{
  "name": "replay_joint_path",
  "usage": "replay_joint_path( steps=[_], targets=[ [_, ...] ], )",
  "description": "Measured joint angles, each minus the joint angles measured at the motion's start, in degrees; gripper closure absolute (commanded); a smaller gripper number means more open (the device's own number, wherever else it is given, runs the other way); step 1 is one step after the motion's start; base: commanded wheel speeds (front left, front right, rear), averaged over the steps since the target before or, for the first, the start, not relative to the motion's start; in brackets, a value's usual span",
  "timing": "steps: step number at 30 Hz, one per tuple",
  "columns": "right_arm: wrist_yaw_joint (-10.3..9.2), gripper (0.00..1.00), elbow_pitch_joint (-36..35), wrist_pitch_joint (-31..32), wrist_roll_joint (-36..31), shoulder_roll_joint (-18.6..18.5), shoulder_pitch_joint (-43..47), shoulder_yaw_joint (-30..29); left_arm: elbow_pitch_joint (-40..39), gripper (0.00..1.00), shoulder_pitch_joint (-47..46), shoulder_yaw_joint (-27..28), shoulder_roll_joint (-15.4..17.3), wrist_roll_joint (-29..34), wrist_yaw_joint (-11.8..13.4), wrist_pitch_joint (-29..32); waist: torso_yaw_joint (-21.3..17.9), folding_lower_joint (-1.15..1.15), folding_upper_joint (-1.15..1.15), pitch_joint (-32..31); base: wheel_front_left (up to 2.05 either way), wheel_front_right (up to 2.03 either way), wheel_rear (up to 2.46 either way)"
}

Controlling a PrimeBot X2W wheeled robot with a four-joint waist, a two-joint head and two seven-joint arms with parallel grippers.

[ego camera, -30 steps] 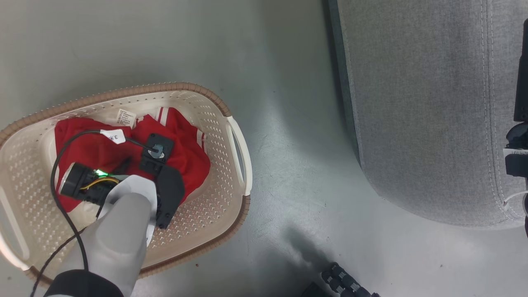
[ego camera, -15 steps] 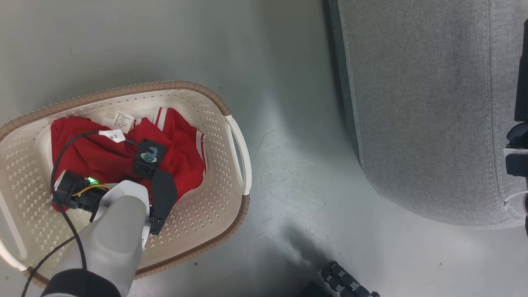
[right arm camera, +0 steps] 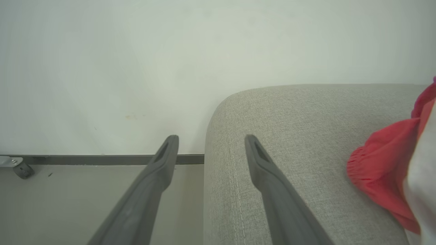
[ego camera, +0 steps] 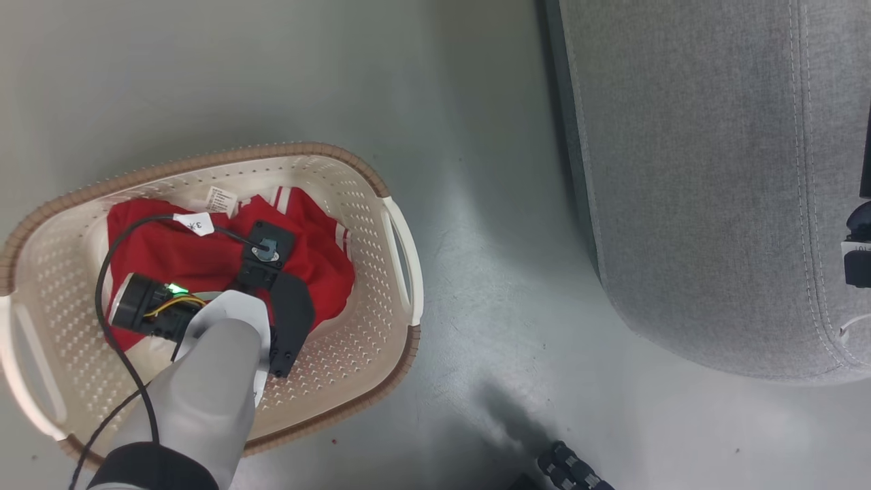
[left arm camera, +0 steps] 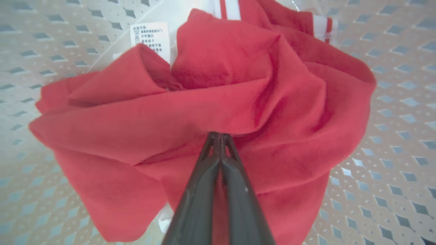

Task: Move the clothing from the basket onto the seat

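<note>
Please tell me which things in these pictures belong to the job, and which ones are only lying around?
Belong to the job:
- basket
- red garment inside it, pinched by the shut left gripper
- seat
- red cloth lying on the seat
- right gripper, open

Only lying around:
- small castor
- black ribbed part at the head view's lower edge

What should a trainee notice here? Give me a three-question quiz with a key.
1. True or false: the left gripper has its fingers shut on the red garment.
2. Fill in: the right gripper, near the seat, has its fingers ____.
3. Where is that garment? A in the basket; B on the seat; C in the right gripper.
Key: 1 true; 2 open; 3 A.
</note>
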Motion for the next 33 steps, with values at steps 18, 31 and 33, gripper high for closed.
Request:
replay_joint_path(
  steps=[18, 31, 33],
  targets=[
    [0.00, 0.00, 1.90, 0.00, -0.41, -0.54, 1.68, -1.88, -2.90, 1.00, 4.61, 0.47, -1.04, -3.63, -4.88, -11.31, 3.14, 0.00, 0.00, -7.38, 0.00, 0.00, 0.00],
    [0.00, 0.00, 3.18, 0.00, -1.44, -0.82, 5.65, -2.15, -5.12, 1.00, 10.03, 0.79, -1.45, -6.95, -9.13, -20.42, 6.04, -0.01, 0.00, -16.43, 0.00, 0.00, 0.00],
    [0.00, 0.00, 3.45, 0.00, -1.51, -0.90, 6.32, -2.19, -5.55, 1.00, 10.92, 0.79, -1.48, -7.15, -9.67, -21.76, 6.46, -0.01, 0.00, -17.85, 0.00, 0.00, 0.00]
  ],
)
